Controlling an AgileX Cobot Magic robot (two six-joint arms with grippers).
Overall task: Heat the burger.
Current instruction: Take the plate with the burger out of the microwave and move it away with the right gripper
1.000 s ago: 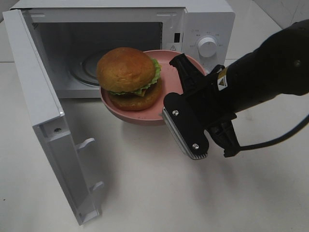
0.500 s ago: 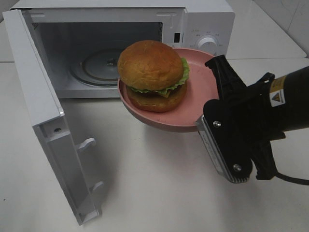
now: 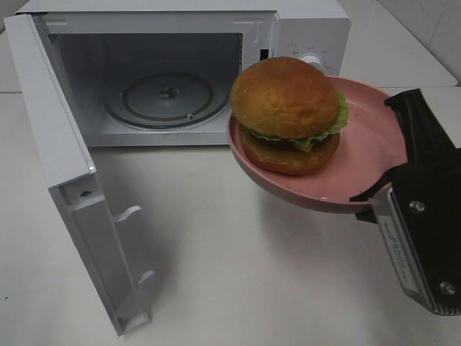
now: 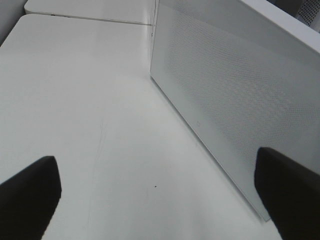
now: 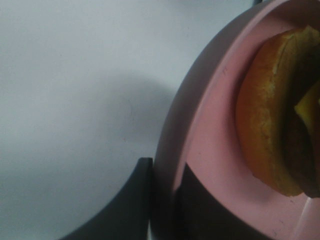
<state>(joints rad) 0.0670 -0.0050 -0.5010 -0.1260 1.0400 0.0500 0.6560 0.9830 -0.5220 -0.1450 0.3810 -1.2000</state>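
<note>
Above bench (image 3: 216, 238), right of open microwave (image 3: 173, 72): burger (image 3: 288, 115) sits on pink plate (image 3: 374, 144), held aloft. Right end effector (image 5: 165, 200) clamped on plate rim. Cavity lies up-left of plate; turntable (image 3: 166, 97) bare. Left end effector (image 4: 160, 195) wide open, empty, behind microwave door (image 3: 65, 173). Right arm nearer.

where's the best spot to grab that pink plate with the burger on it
By its raised rim, from the side away from the burger, as the right gripper does now. The pink plate has a thin upturned lip, and the burger sits off-centre toward the microwave, leaving that edge bare.
</note>
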